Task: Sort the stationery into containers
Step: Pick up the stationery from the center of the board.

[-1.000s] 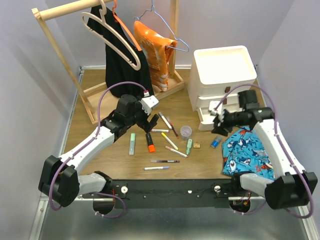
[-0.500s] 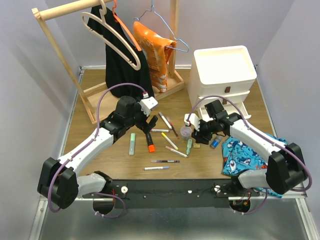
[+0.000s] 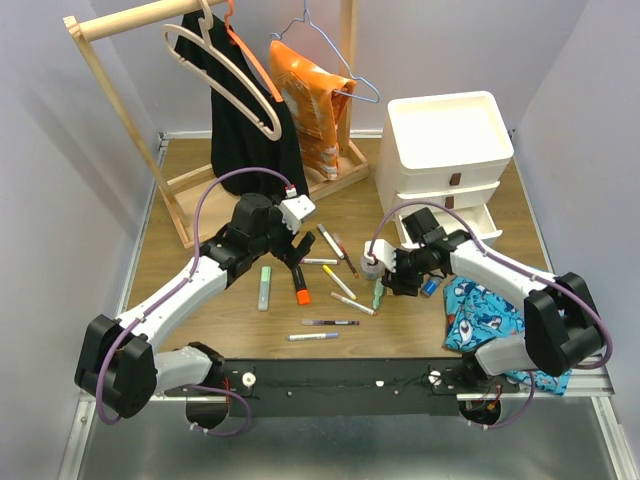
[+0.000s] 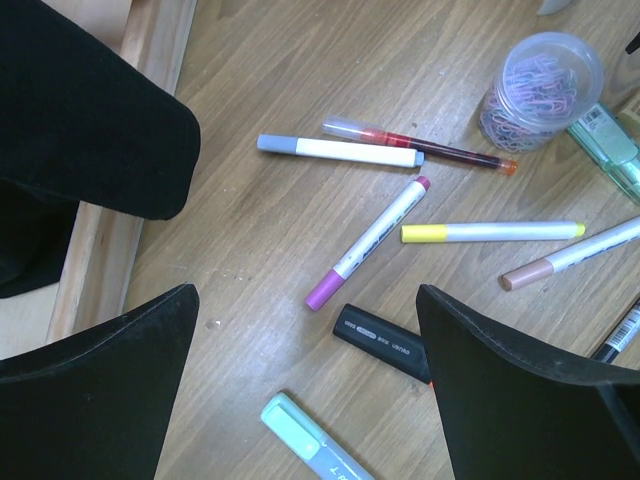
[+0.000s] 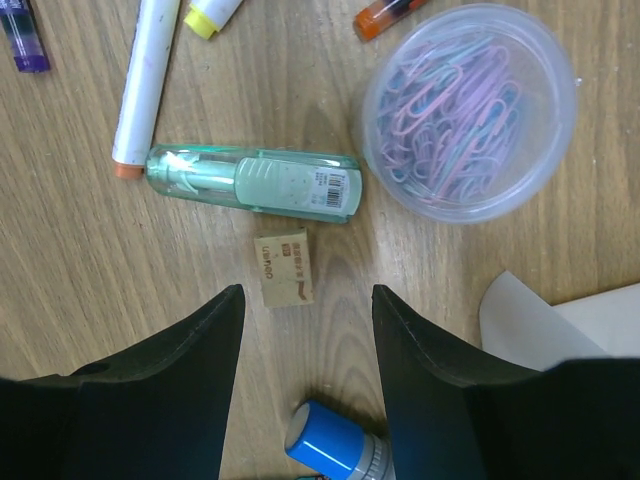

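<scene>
from above: pens and markers (image 3: pixel 340 282) lie scattered at the middle of a wooden desk (image 3: pixel 350 205), toward its near edge, and a white drawer unit (image 3: pixel 445 150) stands in the far right corner. the left gripper (image 3: pixel 293 258) hovers over the left of the scatter, jaws spread wide and empty. the right gripper (image 3: pixel 392 277) sits low beside a clear pot (image 3: pixel 372 262), jaws partly apart, holding nothing. left wrist view: a purple-capped marker (image 4: pixel 368 243) and a yellow-tipped pen (image 4: pixel 490 232) lie on the wood beyond the wide black fingers (image 4: pixel 100 400). right wrist view: a small tan tag (image 5: pixel 283 270) lies between the parted jaws, with a pale green dispenser (image 5: pixel 255 183) and the pot, full of paper clips, beyond it.
</scene>
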`<move>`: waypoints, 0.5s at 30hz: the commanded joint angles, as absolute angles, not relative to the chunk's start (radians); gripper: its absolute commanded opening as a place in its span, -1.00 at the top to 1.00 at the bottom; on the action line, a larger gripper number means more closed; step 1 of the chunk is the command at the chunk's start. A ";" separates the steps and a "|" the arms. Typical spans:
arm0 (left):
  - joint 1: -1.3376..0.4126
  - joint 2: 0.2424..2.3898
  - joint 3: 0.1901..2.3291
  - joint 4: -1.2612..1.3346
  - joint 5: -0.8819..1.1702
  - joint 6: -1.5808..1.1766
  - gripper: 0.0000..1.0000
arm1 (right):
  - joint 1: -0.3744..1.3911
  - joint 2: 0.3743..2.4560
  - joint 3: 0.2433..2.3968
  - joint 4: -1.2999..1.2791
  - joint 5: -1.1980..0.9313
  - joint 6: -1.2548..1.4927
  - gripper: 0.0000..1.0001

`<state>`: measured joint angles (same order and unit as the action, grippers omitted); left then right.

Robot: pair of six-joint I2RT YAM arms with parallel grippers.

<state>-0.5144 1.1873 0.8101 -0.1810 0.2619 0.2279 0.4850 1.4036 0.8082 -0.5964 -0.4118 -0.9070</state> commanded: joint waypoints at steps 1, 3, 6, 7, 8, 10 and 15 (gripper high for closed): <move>-0.511 1.173 0.798 -0.164 0.244 0.235 -0.97 | 0.506 1.427 0.784 -0.592 -0.413 -0.925 -0.24; -0.511 1.177 0.799 -0.167 0.241 0.236 -0.98 | 0.512 1.436 0.785 -0.583 -0.414 -0.920 -0.24; -0.509 1.180 0.801 -0.166 0.238 0.236 -0.98 | 0.518 1.453 0.785 -0.575 -0.413 -0.926 -0.23; -0.509 1.181 0.801 -0.164 0.236 0.236 -0.97 | 0.520 1.456 0.784 -0.569 -0.411 -0.928 -0.22; -0.509 1.181 0.802 -0.167 0.238 0.236 -0.98 | 0.523 1.462 0.779 -0.568 -0.410 -0.931 -0.22; -0.508 1.183 0.802 -0.166 0.232 0.236 -0.98 | 0.526 1.465 0.775 -0.554 -0.403 -0.933 -0.20; -0.506 1.187 0.804 -0.164 0.230 0.235 -0.98 | 0.537 1.473 0.756 -0.540 -0.399 -0.937 -0.06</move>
<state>-0.5114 1.1877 0.8074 -0.1806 0.2504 0.2283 0.5220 1.4609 0.7811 -0.5697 -0.4103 -0.9188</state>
